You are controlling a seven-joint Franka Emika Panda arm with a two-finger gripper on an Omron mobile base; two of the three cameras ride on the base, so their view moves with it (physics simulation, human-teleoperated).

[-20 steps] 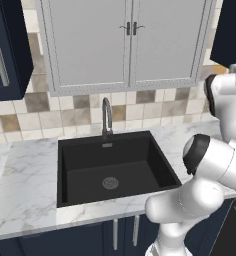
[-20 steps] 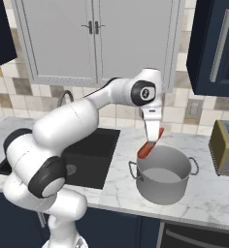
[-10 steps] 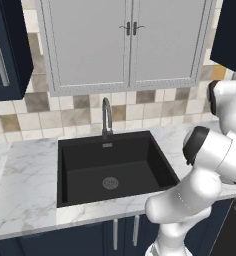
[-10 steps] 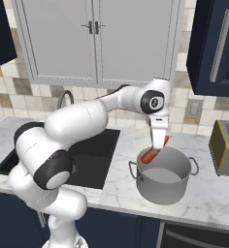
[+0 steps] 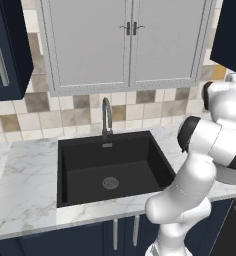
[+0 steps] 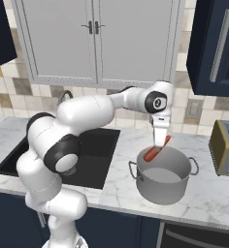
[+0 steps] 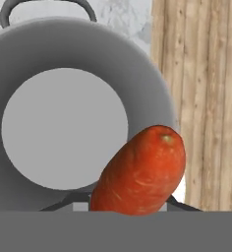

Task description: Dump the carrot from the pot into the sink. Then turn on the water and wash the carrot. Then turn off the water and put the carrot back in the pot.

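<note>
One sink (image 5: pixel 112 170): black basin at my left, set in the marble surface (image 6: pixel 121 191), faucet (image 5: pixel 106 117) behind it.
Tool (image 6: pixel 158 144): mine, clamped on the carrot (image 6: pixel 155 149), over the pot's rim.
Carrot: tilted, lower end above the pot's rim.
Pot (image 6: pixel 163 178): right of the sink, upright.

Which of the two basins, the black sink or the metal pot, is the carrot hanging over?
The pot. The gripper holds the carrot above its rim, right of the sink, which lies back under the arm's elbow.
</note>
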